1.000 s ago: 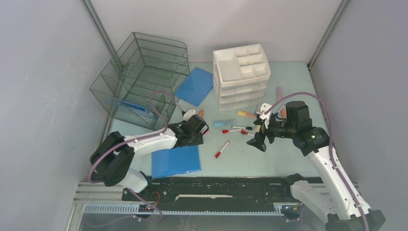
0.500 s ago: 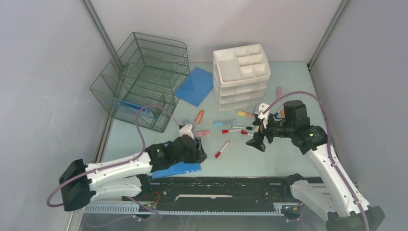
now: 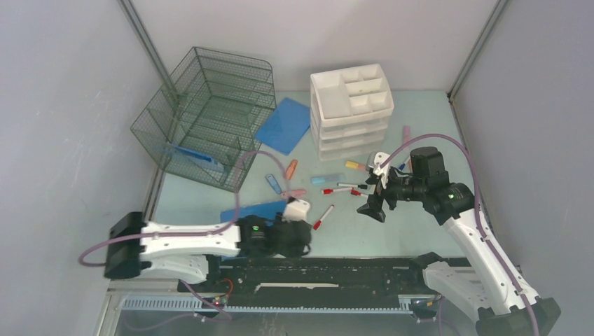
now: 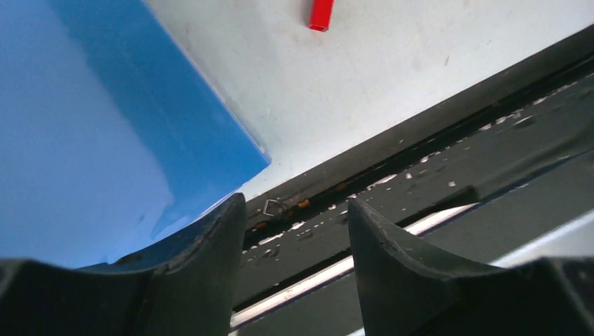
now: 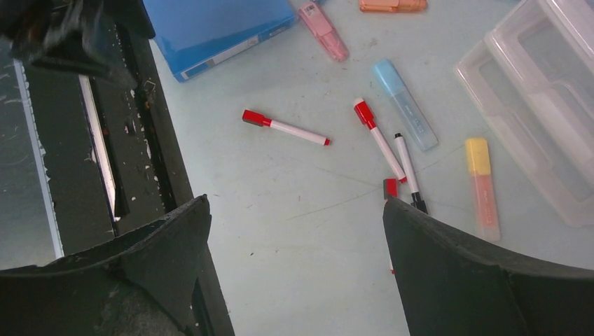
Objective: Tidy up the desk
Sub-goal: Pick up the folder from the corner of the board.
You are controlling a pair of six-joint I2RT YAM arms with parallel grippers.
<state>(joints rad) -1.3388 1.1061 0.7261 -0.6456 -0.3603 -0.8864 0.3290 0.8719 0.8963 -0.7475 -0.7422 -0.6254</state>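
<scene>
The pale mint desk [image 3: 392, 231] carries scattered pens and folders. My left gripper [image 3: 302, 243] is low over the desk's near edge, and its jaws stand open with only the black front rail showing between them [image 4: 294, 203]. A blue folder [image 3: 256, 210] lies just left of that gripper [image 4: 91, 126]. My right gripper [image 3: 371, 208] hovers wide open above bare desk [image 5: 295, 201], holding nothing. Beside and beyond it lie red-capped markers [image 5: 286, 127], a pale blue highlighter [image 5: 406, 105] and a yellow-orange highlighter [image 5: 482, 185].
A wire mesh tray rack [image 3: 210, 115] stands back left, with a white drawer organizer [image 3: 350, 105] back centre and a second blue folder [image 3: 284, 124] between them. A pink highlighter [image 3: 294, 192], an orange one [image 3: 290, 169] and a small blue item [image 3: 273, 183] lie mid-desk. A black rail [image 3: 336, 269] runs along the front.
My left arm has swung from mid-desk down to the near edge, and its jaws have opened wider. A small blue item now shows where it was. The right gripper barely moved.
</scene>
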